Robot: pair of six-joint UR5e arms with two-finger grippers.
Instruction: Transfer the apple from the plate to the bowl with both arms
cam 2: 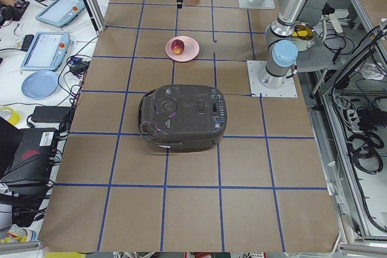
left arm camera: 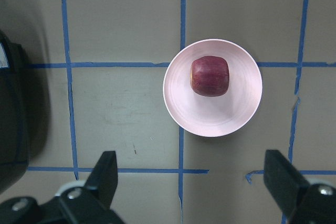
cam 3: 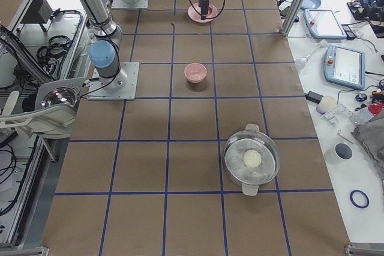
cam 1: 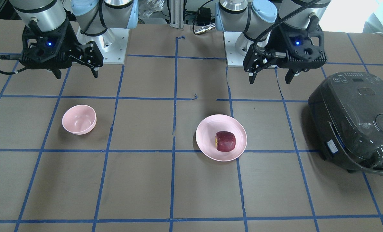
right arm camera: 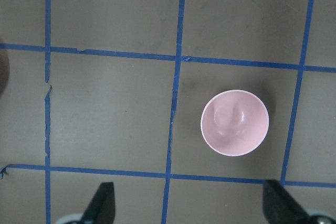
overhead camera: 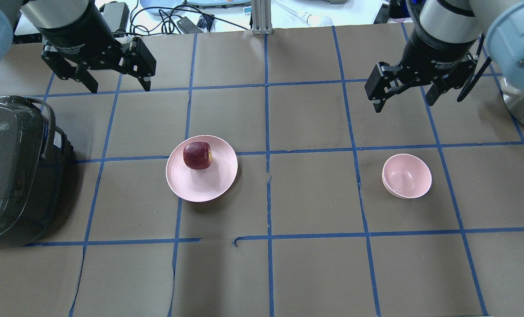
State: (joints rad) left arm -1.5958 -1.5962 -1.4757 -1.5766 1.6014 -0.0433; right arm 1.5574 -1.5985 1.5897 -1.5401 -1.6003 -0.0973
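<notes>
The dark red apple [overhead camera: 197, 155] lies on the far side of the pale pink plate [overhead camera: 204, 185], left of the table's middle. It also shows in the front view [cam 1: 225, 141] and the left wrist view [left arm camera: 209, 76]. The small pink bowl [overhead camera: 406, 175] stands empty on the right and shows in the right wrist view [right arm camera: 234, 123]. My left gripper [overhead camera: 119, 88] hangs open and empty above the table, beyond and left of the plate. My right gripper [overhead camera: 404, 103] hangs open and empty beyond the bowl.
A dark grey rice cooker [overhead camera: 11, 171] sits at the table's left end, close to the plate's side. A steel pot [cam 3: 252, 160] with a white item inside stands at the right end. Blue tape lines grid the brown table.
</notes>
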